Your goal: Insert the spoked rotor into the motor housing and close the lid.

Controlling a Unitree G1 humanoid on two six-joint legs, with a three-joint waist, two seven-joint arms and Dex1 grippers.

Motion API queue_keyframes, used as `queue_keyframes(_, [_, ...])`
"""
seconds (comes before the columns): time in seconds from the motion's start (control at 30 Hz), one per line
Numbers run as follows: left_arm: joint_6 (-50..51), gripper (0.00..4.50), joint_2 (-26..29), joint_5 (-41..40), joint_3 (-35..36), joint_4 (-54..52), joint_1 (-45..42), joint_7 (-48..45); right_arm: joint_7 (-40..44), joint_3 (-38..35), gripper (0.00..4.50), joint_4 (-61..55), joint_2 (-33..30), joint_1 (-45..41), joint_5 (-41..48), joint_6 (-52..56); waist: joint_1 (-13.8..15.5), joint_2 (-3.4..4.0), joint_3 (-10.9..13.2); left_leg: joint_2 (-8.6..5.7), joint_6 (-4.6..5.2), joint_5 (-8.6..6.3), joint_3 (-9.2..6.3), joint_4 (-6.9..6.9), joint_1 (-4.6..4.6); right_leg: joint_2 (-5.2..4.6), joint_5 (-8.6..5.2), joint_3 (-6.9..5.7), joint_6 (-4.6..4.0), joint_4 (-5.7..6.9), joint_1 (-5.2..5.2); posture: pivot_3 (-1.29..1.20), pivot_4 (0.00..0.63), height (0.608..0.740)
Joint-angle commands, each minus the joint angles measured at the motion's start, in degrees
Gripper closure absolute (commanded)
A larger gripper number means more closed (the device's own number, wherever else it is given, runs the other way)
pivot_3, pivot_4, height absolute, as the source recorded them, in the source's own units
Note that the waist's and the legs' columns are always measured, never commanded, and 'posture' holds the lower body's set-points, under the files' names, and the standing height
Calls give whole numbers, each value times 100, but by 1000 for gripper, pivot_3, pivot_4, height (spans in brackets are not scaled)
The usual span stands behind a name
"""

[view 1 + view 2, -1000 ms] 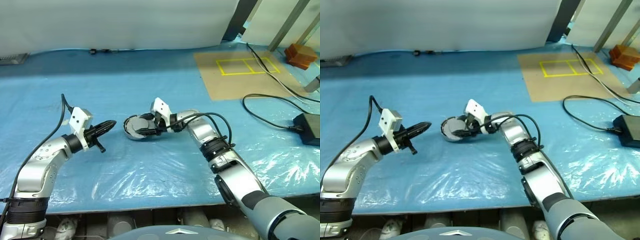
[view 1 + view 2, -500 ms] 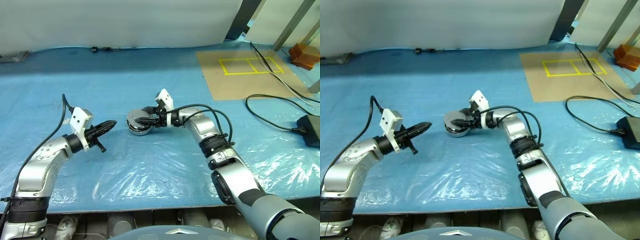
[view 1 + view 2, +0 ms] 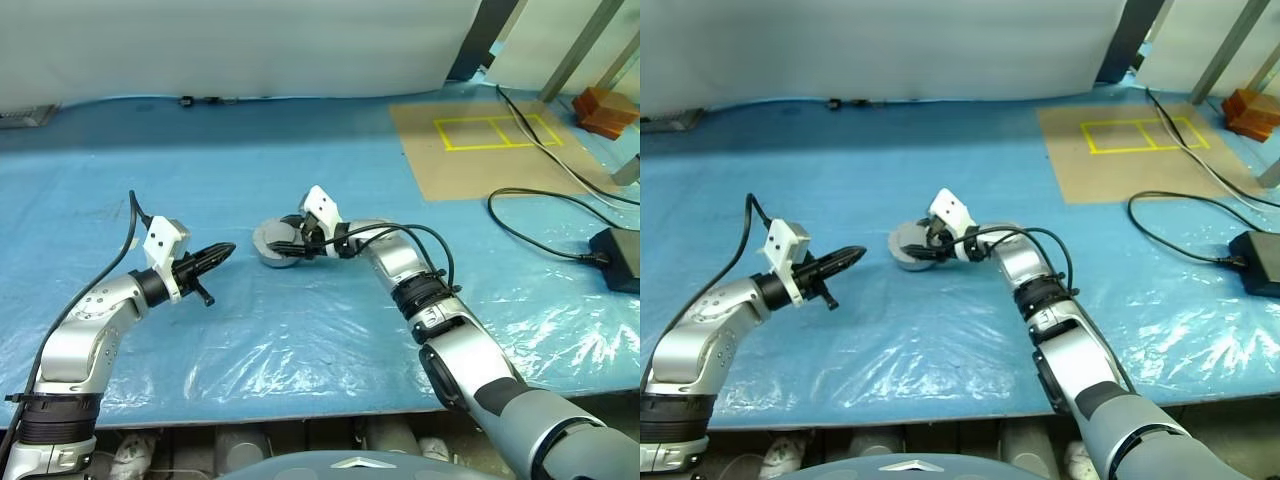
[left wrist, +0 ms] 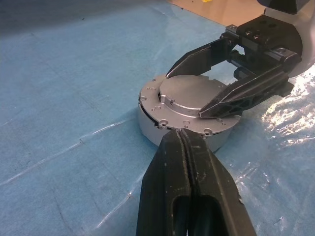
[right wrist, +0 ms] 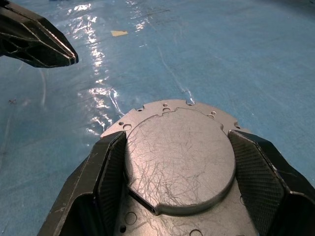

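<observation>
The right tool (image 3: 283, 243), two black fingers spread wide, grips the raised round centre of the flat silver-grey metal lid (image 4: 189, 96) from both sides. The lid sits on the short round grey metal motor housing (image 4: 147, 120), held up above the blue plastic-covered counter (image 3: 300, 150). Nearby, the left tool (image 3: 222, 250) hovers, fingers pressed together.

We see two arms cased in silver-grey metal shells with black joint bands, each wrist carrying a white angular camera block. A black cable loops along each forearm. The left gripper (image 3: 222, 250) and the right gripper (image 4: 189, 93) have tapered, matt black fingers with ribbed, cut-out sides.
</observation>
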Motion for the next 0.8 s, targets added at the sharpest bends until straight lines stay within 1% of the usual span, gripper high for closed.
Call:
queue_keyframes(0.03, [-104,4500,17,0,55,-122,-2,12,-78,55,1564,229,91,86,-58,209,-2,0,0,0,0,0,1,0,5,0,0,2,0,2,2,0,150,740])
queue_keyframes(0.17, [-96,4500,1,6,14,-124,-17,12,-371,-63,1564,364,182,94,-80,231,-5,1,0,0,0,0,1,0,16,0,0,4,-1,10,6,0,150,740])
queue_keyframes(0.3, [-93,4500,2,4,-3,-114,-39,11,-490,57,1564,485,122,194,-275,-74,-2,1,0,-1,-1,0,2,0,20,0,-1,5,-1,14,7,0,150,740])
queue_keyframes(0.47, [-90,4500,10,3,-26,-82,-97,1,-236,195,1564,576,-22,340,-338,-190,-1,4,-2,-1,-1,-1,2,0,24,-1,-1,5,-2,13,12,0,150,740])
queue_keyframes(0.67, [-108,4500,19,18,-48,-73,-120,-6,276,-261,1564,328,-33,179,290,422,11,4,-3,-1,-1,0,2,-1,22,-1,-2,4,-3,1,11,0,150,740])
queue_keyframes(0.8, [-122,4500,13,29,-68,-64,-126,-14,241,-103,1564,267,-44,185,91,210,9,4,-3,-1,-1,0,2,-13,17,0,-2,-2,-3,-20,8,0,150,740])
